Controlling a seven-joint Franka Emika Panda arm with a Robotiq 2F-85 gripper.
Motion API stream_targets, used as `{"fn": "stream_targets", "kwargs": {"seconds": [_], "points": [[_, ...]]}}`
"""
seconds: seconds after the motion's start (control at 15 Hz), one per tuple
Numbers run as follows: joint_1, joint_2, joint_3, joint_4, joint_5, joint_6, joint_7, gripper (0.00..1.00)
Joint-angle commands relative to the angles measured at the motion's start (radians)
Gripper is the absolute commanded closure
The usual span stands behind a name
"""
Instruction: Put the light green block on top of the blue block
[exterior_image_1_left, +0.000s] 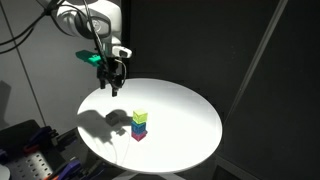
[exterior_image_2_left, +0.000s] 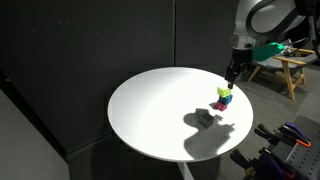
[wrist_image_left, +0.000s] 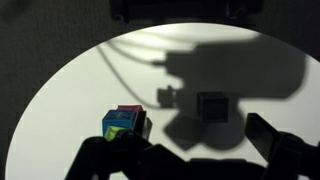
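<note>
The small lime-green cube (exterior_image_1_left: 140, 116) is seen set on top of the small plain blue cube (exterior_image_1_left: 139, 126) on the round white table (exterior_image_1_left: 190, 105). The jaws are spread wide and empty, up and away from the stack. The job looks done, so only a clear pull-back is needed.

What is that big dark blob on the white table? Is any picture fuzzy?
In both exterior views the blob is the robot's shadow, cast on the brightly lit table beside the block stack, and the room around it is nearly black. In the wrist view the shadow covers the table's middle. There the gripper at the bottom is only a dark, blurry shape.
</note>
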Motion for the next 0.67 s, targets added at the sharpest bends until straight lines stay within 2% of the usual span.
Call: {"fn": "stream_targets", "kwargs": {"seconds": [0.0,0.6], "points": [[0.001,-0.084,0.019,-0.039,-0.029,-0.034,0.076,0.00],[0.013,-0.192,0.048,-0.079,0.003,-0.045,0.084,0.00]]}}
